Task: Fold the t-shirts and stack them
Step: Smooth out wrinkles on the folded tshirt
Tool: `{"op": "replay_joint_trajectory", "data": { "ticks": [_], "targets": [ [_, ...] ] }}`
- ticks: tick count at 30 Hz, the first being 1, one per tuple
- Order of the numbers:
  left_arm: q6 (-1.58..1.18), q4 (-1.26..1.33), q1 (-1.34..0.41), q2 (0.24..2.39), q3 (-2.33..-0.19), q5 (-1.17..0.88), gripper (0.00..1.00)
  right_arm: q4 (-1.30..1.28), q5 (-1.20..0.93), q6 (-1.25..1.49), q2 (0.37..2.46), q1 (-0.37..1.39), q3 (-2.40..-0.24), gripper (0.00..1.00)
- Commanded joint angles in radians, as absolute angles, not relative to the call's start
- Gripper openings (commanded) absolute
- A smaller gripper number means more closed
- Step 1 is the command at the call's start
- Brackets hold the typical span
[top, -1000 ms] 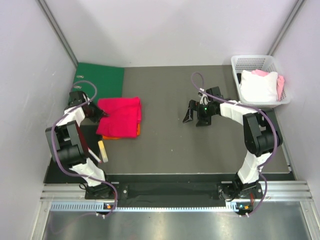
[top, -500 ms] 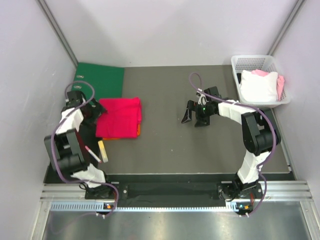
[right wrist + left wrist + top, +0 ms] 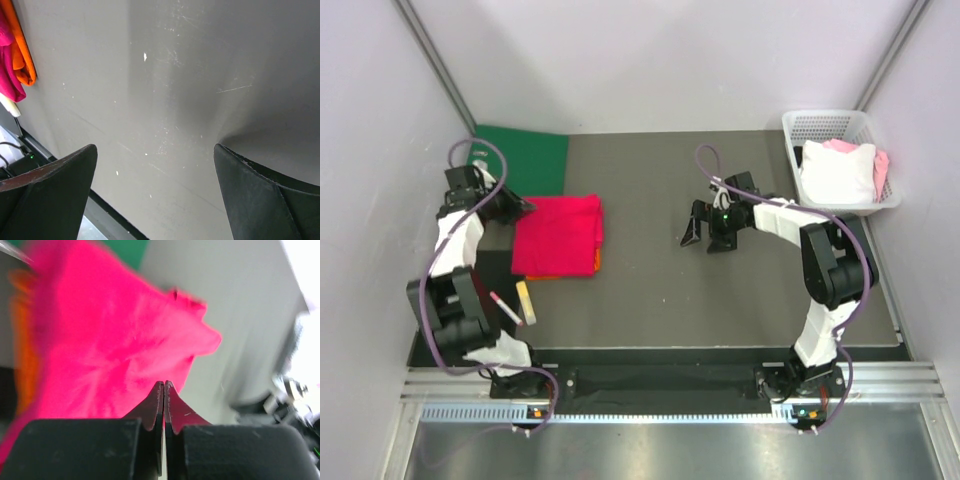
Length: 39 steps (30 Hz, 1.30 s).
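Observation:
The crimson-pink t-shirt (image 3: 560, 233) lies folded on the left of the grey table. The orange t-shirt (image 3: 544, 274) is under it, with only its edges showing at the near and right sides. My left gripper (image 3: 513, 208) is shut and empty at the pink shirt's far left corner. In the left wrist view the shut tips (image 3: 164, 386) hang over the pink cloth (image 3: 110, 340), with orange (image 3: 25, 355) at the left. My right gripper (image 3: 706, 234) is open and empty over bare table at the centre right. Its wrist view (image 3: 155, 150) shows both shirts' edges (image 3: 22, 47) far off.
A green ring binder (image 3: 525, 160) lies at the back left, next to the shirts. A white basket (image 3: 840, 125) at the back right holds white and pink cloth. A pen (image 3: 505, 308) and a pale yellow stick (image 3: 525, 300) lie near the left arm.
My left gripper has moved away from the pink shirt's left edge, toward the far left corner. My right gripper has shifted slightly left. The shirts have not moved.

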<state>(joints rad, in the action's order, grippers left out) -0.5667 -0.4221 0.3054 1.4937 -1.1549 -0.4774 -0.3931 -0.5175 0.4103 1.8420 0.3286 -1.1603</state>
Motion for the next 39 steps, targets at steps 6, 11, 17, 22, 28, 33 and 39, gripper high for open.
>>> {"op": "replay_joint_trajectory", "data": {
  "ticks": [6,11,17,22,28,33,39],
  "targets": [
    [-0.689,-0.212,0.216,1.801,-1.161,-0.859,0.0,-0.387,-0.532,0.385,1.858,0.348,-1.213,1.0],
    [-0.801,-0.043,0.138,1.91,-1.199,-0.948,0.0,-0.39,-0.535,0.38,1.862,0.348,-1.218,1.0],
    [-0.871,0.083,0.051,2.088,-1.256,-0.969,0.0,-0.41,-0.532,0.365,1.871,0.348,-1.241,1.0],
    [-0.965,0.228,0.048,2.181,-1.229,-0.957,0.0,-0.437,-0.526,0.344,1.879,0.347,-1.259,0.99],
    [-1.008,0.316,0.067,2.24,-1.27,-0.962,0.0,-0.463,-0.519,0.325,1.885,0.348,-1.278,0.99],
    [-1.057,0.422,0.097,2.201,-1.273,-1.015,0.0,-0.482,-0.518,0.308,1.896,0.348,-1.293,1.0],
    [-1.019,0.379,0.139,2.054,-1.221,-1.063,0.0,-0.491,-0.52,0.302,1.904,0.348,-1.299,1.0]
  ]
}}
